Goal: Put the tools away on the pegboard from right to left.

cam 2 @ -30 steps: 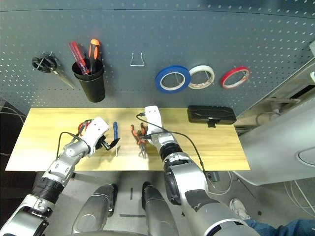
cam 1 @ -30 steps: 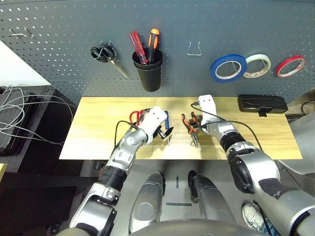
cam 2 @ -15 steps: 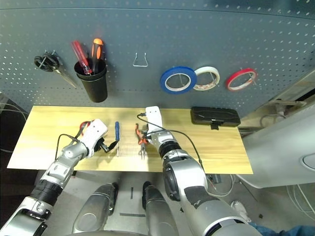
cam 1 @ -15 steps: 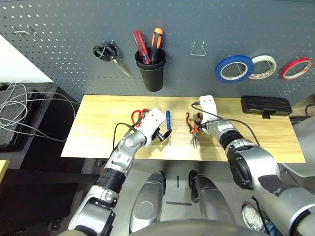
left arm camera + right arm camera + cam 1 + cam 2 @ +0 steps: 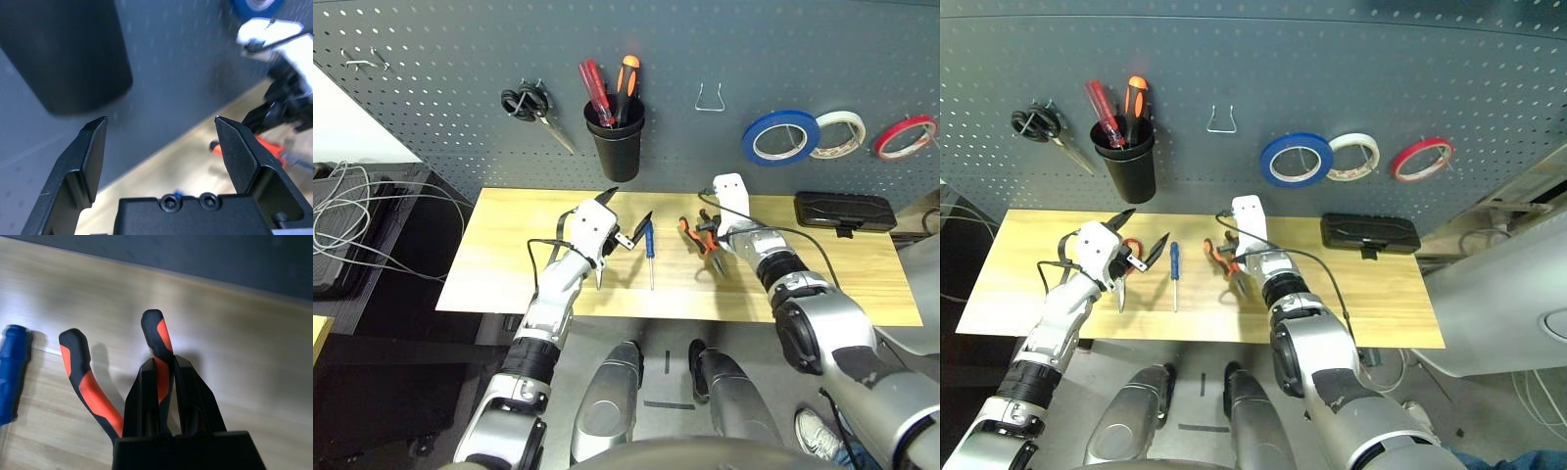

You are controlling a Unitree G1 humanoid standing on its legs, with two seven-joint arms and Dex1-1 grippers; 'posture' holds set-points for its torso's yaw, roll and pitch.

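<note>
Orange and black, the pliers sit in the right gripper, whose two fingers are clamped tight on one handle while the other handle splays off to the side. In the head views the pliers hang from that claw above the wooden table, their nose slanting down toward the robot; whether the tip touches the wood cannot be told.

Just to the left of the right claw lies the slim blue-handled screwdriver, flat on the table with its shaft running toward the near edge. Beyond it, further left, the left gripper hovers above the table with its fingers spread wide and nothing between them; it points toward the pegboard. The small red-handled scissors lie on the table just under and beside that left claw, mostly hidden by it.

On the pegboard, up and to the right of the right claw, the blue tape ring hangs on its hook, with a white tape ring and a red tape ring further right. Almost straight above the right claw is a bare wire hook. Above the left claw the black cup holds a red and an orange screwdriver, with black-handled scissors hanging to its left. A black case lies on the table to the right of the right claw.
</note>
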